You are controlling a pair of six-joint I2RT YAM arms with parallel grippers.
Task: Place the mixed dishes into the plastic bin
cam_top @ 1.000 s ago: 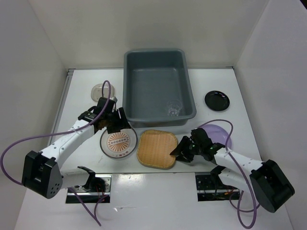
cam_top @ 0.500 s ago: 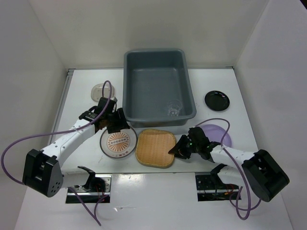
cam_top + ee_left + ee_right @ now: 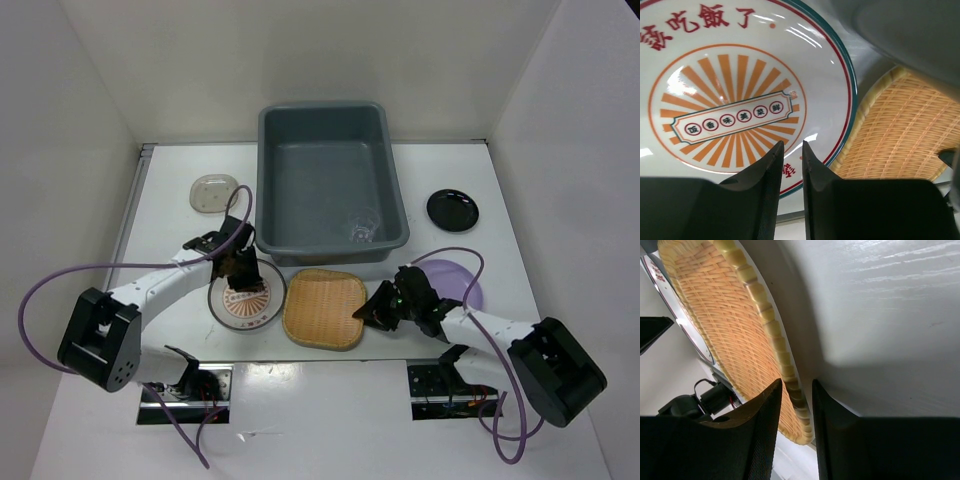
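your left gripper (image 3: 790,150) has its jaws nearly together, with only a thin slit between them. its tips are down at the far rim of the sunburst plate (image 3: 247,302). the left wrist view shows nothing pinched between them. your right gripper (image 3: 796,387) is closed to a narrow gap on the right rim of the woven bamboo tray (image 3: 322,308), and the braided edge runs straight between the two fingers.

the plate lies just near of the grey-blue plastic bin (image 3: 315,180), at its left corner. the tray is just right of the plate, and you can't tell if their edges touch. the bin sits on the far side of both grippers, with a clear glass cup (image 3: 362,228) in its near right corner. a lilac plate (image 3: 465,283) lies right of your right gripper, partly hidden by the arm. a small black dish (image 3: 452,209) sits right of the bin and a small beige dish (image 3: 213,191) left of it.

the left wrist view most clearly shows the plate's red characters and boxed label. only the right wrist view shows the tray rim inside the gap. only the top view shows the bin's inside and the outlying dishes.
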